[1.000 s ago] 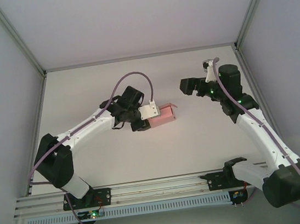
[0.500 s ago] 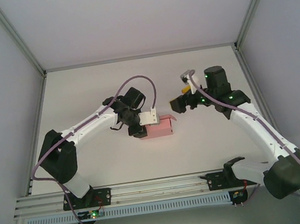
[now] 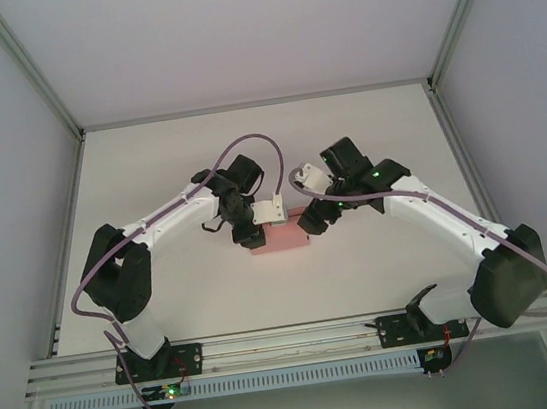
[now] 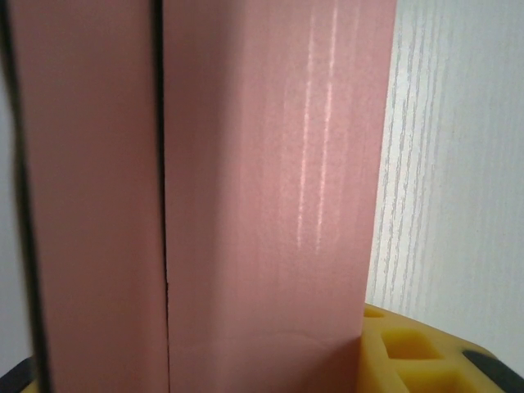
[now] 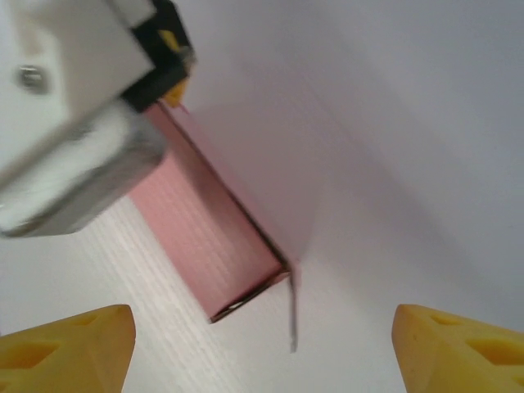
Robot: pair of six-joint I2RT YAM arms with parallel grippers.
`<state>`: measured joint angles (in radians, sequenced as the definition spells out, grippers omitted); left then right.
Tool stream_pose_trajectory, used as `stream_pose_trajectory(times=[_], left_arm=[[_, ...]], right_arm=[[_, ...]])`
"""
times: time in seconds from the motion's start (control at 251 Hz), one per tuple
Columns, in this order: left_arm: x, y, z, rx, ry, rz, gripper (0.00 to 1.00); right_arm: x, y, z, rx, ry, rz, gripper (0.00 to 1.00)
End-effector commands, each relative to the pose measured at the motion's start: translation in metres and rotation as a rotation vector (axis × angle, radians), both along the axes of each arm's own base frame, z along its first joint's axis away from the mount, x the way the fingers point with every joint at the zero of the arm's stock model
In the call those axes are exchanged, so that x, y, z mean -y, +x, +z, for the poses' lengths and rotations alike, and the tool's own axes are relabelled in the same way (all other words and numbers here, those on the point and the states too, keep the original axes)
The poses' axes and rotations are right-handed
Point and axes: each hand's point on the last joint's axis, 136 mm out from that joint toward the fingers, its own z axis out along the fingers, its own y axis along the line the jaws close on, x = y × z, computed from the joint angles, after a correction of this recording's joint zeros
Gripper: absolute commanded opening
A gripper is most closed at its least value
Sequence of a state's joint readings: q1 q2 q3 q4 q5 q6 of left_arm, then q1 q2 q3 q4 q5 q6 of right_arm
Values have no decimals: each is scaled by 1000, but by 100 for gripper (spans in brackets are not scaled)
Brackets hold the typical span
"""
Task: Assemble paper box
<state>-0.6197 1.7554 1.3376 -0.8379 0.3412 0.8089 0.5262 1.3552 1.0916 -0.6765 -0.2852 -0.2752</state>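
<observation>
The white worktop sits inside pale walls with a metal rail along its near edge. From the bases at that edge, the left arm and the right arm both bend inward and meet near the middle of the worktop, each trailing a purple cable.

Between them lies the paper box, folded into a small pink rectangular box and held a little above the worktop a little in front of its centre. The left pincer is at the box's left end and grips it. In the left wrist view the pink card stands close against the camera, with a dark seam running down it and a yellow finger pad pressed against its lower right side.

The right pincer is at the box's right end with its jaws spread wide. In the right wrist view its two yellow fingertips sit in the bottom corners, well apart and touching nothing. Ahead of them is the box's open end, and a thin flap sticks out from one corner. The left pincer's white housing sits over the far end of the box.
</observation>
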Motion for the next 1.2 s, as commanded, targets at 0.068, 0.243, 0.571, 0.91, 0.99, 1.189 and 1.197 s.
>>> stream_pose_trajectory(times=[0.068, 0.243, 0.571, 0.91, 0.99, 1.189, 1.197], left_arm=[[-4, -4, 4, -33, 0, -10, 39], [-4, -3, 3, -41, 9, -3, 39], [-3, 13, -1, -27, 37, 65, 40], [4, 27, -2, -5, 14, 137, 40], [3, 30, -3, 1, 26, 155, 40], [2, 31, -2, -1, 43, 154, 40], [2, 30, -3, -3, 45, 154, 40]], right_arm=[[2, 22, -2, 31, -67, -43, 62], [1, 19, -15, -27, -81, -40, 50], [-6, 17, -14, -99, -37, -98, 14], [-41, 22, -9, -368, 213, -361, 0], [-50, 22, -11, -440, 264, -411, 0], [-57, 23, 4, -561, 338, -469, 0], [-57, 24, 4, -566, 341, -470, 0]])
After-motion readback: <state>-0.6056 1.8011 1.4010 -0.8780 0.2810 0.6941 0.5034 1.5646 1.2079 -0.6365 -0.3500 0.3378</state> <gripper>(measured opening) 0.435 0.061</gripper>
